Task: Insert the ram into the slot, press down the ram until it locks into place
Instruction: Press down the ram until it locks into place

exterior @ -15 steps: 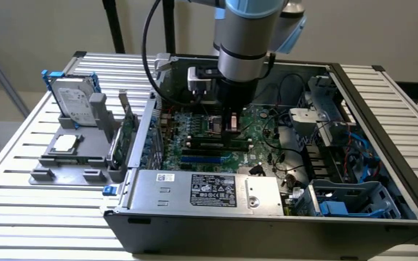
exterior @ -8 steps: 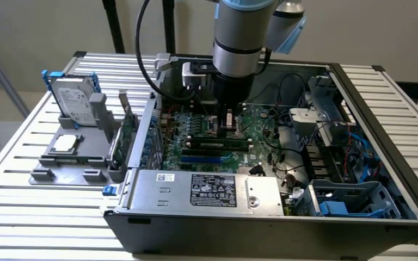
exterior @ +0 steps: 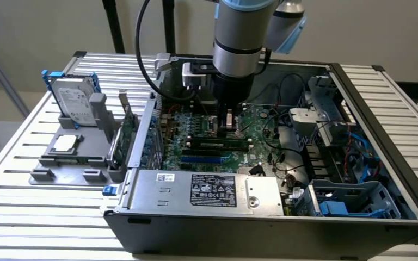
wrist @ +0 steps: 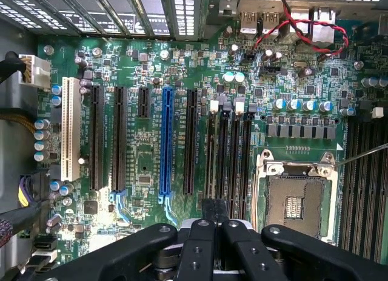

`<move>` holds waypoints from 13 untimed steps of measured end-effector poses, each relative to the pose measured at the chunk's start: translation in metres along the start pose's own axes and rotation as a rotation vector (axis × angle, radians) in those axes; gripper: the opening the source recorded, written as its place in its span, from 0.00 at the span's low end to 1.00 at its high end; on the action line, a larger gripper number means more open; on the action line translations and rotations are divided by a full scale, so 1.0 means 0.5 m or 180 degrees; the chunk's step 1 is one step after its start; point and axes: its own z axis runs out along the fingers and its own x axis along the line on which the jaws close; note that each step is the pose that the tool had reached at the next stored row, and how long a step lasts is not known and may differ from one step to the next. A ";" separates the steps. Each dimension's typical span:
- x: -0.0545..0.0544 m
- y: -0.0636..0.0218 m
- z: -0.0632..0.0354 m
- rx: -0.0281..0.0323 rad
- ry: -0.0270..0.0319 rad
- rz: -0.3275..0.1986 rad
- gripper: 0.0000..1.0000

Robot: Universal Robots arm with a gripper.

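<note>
In the exterior view the ram (exterior: 216, 144), a thin green stick with a pale label, stands on edge in one of the parallel black slots (exterior: 217, 150) on the motherboard. My gripper (exterior: 227, 130) hangs straight over it, fingertips at or just above its top edge; I cannot tell if they touch. In the wrist view the gripper (wrist: 213, 211) has its black fingers (wrist: 200, 244) drawn together, shut, over the near end of the black slots (wrist: 227, 153) with pale latches. I cannot pick out the ram there.
A bright blue slot (wrist: 167, 147) lies beside the black ones, and the bare CPU socket (wrist: 297, 199) on the other side. The power supply (exterior: 209, 187) fills the left part of the case front. A grey holder (exterior: 63, 163) outside carries a hard drive (exterior: 74, 100) and an upright green card (exterior: 127, 136).
</note>
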 end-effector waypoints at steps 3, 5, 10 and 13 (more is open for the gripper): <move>0.000 0.000 0.000 0.0000 0.0000 0.0000 0.11; 0.000 0.000 0.000 0.0000 0.0000 0.0000 0.11; 0.000 0.000 0.001 0.0000 0.0000 0.0000 0.11; 0.000 -0.002 0.007 -0.0001 -0.0007 0.0003 0.11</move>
